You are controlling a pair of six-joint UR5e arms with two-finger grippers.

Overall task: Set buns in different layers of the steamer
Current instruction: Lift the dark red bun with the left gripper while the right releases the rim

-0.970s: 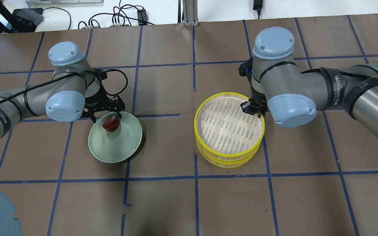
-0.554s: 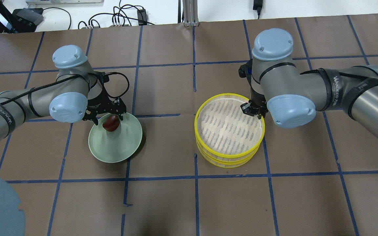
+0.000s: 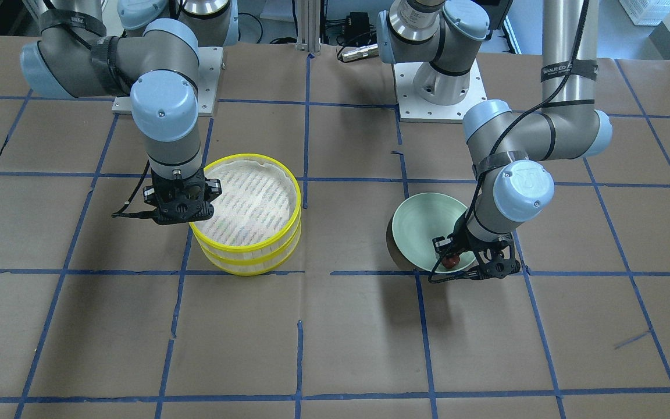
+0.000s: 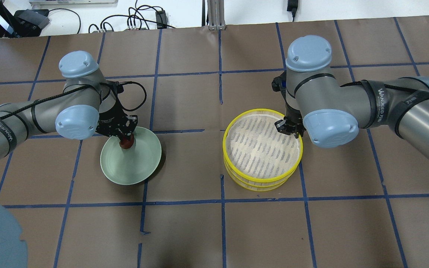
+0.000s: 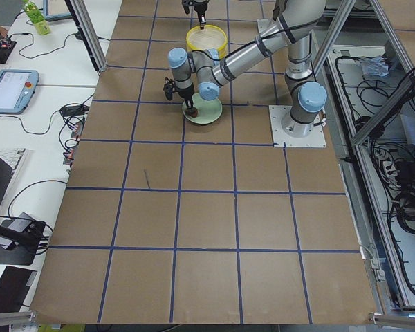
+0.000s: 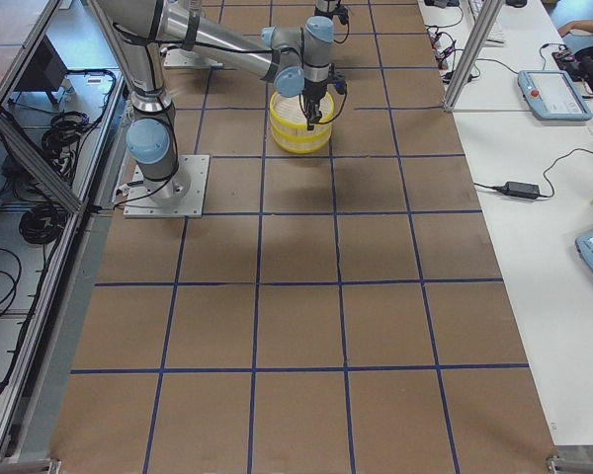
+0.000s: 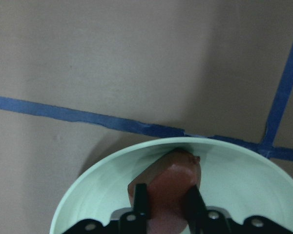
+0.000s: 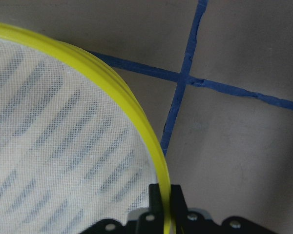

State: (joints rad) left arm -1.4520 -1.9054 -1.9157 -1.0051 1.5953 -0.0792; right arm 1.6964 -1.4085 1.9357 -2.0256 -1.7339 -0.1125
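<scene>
Pinching the reddish-brown bun point(image 7: 173, 173) across its short width, the left gripper point(image 7: 165, 197) sits at the far rim of the green plate point(image 4: 140, 171); rightward, the right gripper point(image 8: 165, 195) clamps the far-right rim of the top steamer tier point(image 4: 224, 143).

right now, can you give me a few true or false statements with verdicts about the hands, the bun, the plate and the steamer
1. The left hand is shut on the reddish-brown bun. True.
2. The right hand clamps the yellow rim of the top steamer tier. True.
3. The bun lies inside the top steamer tier. False: it is at the pale green plate.
4. The steamer tiers sit side by side. False: the top one is stacked on the lower tier.
</scene>
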